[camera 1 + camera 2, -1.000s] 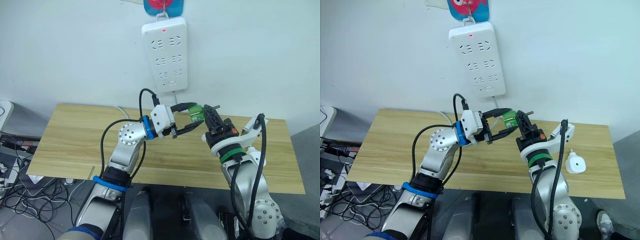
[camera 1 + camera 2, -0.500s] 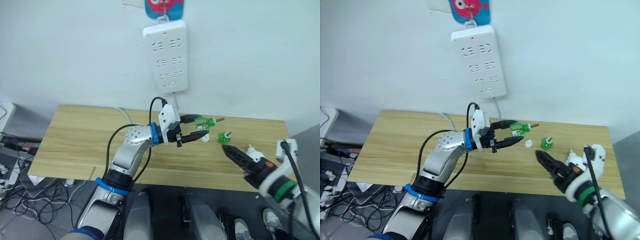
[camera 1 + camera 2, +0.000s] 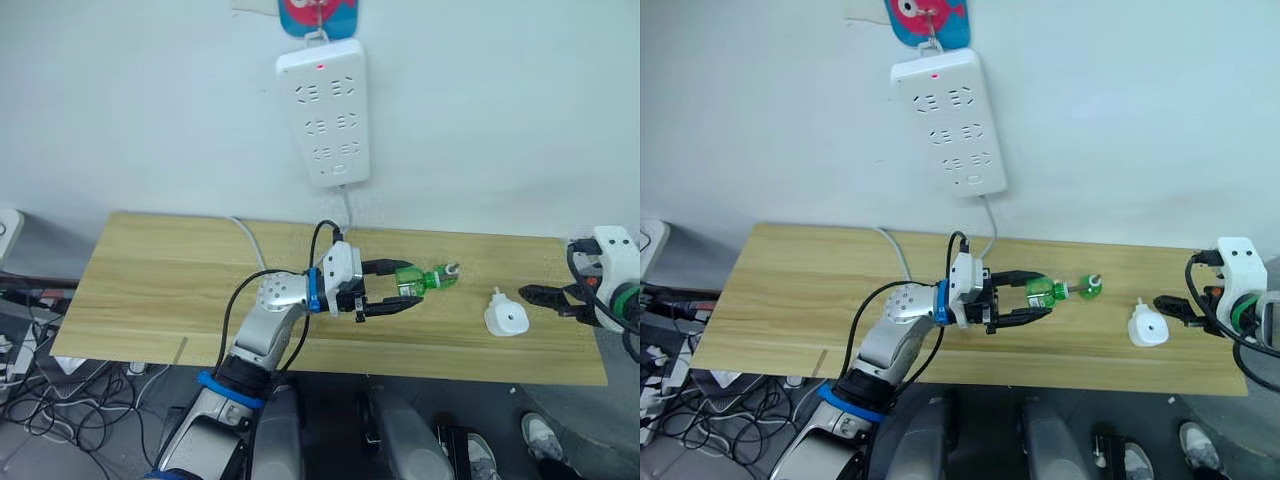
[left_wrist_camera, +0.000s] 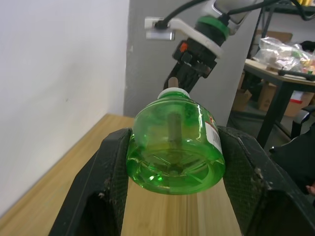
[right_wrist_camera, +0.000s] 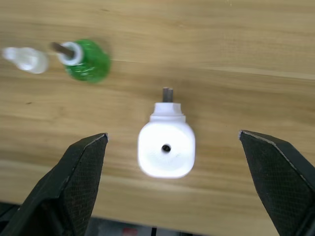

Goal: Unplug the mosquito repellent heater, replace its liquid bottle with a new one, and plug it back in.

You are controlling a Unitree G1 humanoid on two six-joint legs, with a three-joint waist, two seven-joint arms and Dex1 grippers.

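Left gripper (image 3: 412, 293) clamped, right gripper (image 5: 172, 182) agape

A table (image 3: 160, 290) stands against a wall, and a power strip (image 3: 322, 110) hangs on that wall above the table's middle, its cable running down to the tabletop. The left gripper (image 3: 400, 292) reaches over the table's middle with a bottle (image 3: 410, 281) between its fingers. Just to the right of it, another bottle (image 3: 1091, 288) stands on the table, with a cap (image 5: 25, 59) beside it. Farther right rests the mosquito repellent heater (image 3: 505, 317). The right gripper (image 3: 545, 297) hovers near the table's right edge, just beyond the heater.
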